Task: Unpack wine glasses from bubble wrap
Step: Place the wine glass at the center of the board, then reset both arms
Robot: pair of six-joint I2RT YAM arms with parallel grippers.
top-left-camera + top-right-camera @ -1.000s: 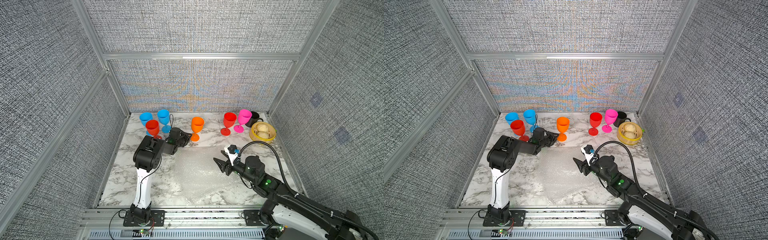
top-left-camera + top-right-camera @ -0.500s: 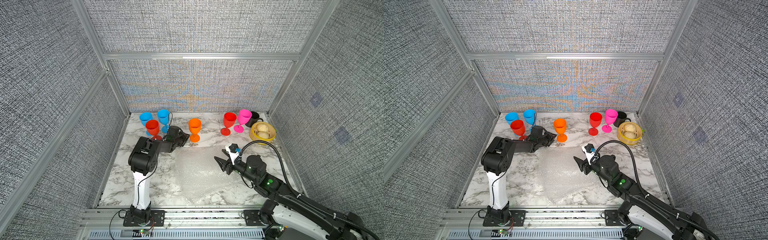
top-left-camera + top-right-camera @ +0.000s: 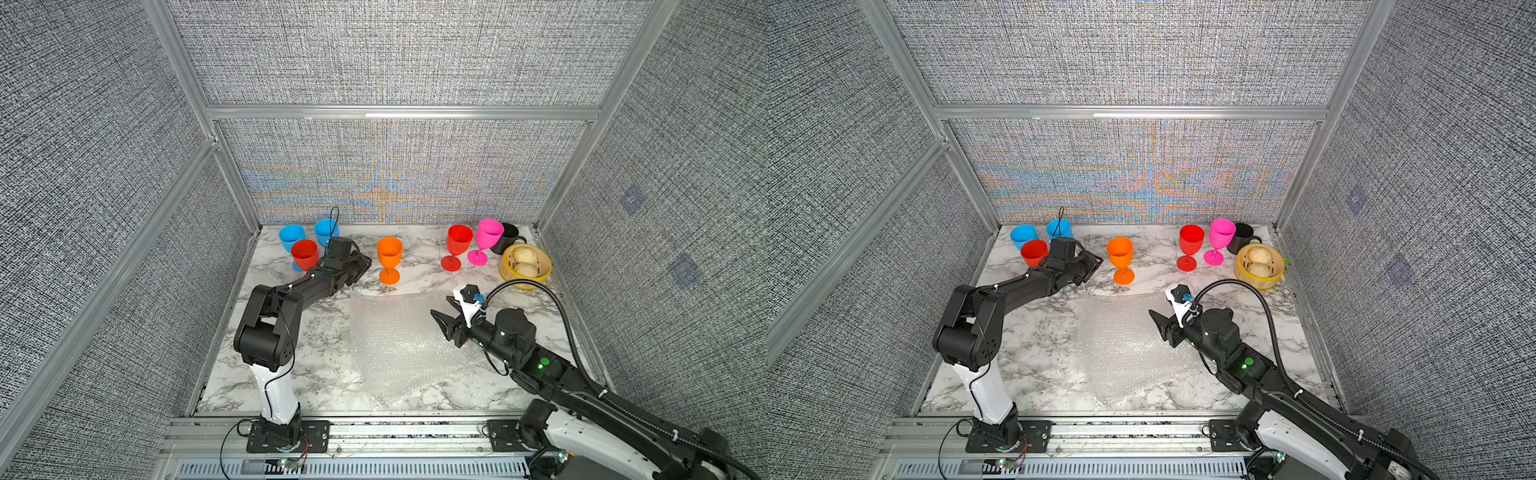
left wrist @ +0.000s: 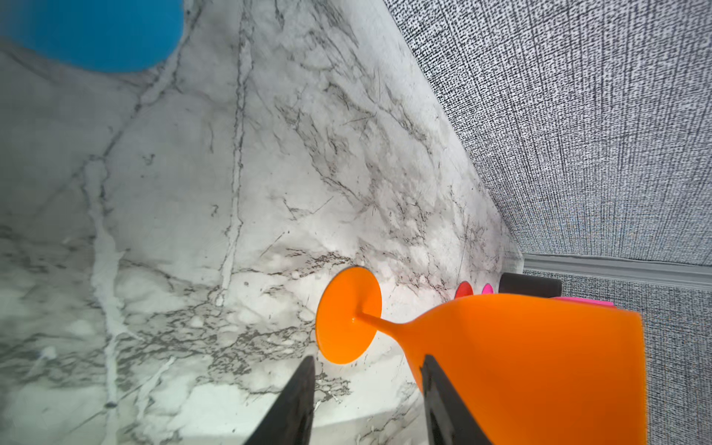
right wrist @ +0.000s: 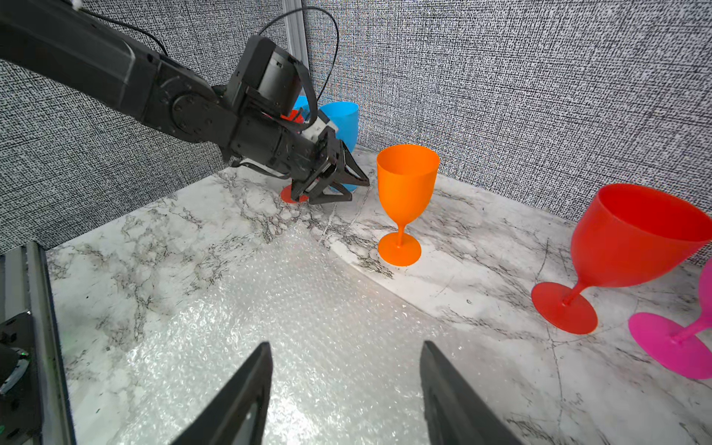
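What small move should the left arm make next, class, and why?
Probably draw the left gripper straight back from the orange glass. Its jaws are open with nothing between them, and the glass stands upright on its own foot just off the fingertips; a sideways swing might tip it.

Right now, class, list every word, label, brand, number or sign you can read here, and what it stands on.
None: no readable text in any view.
The orange plastic goblet, the clear bubble wrap sheet, the black handled mug and the yellow round basket show plain surfaces.
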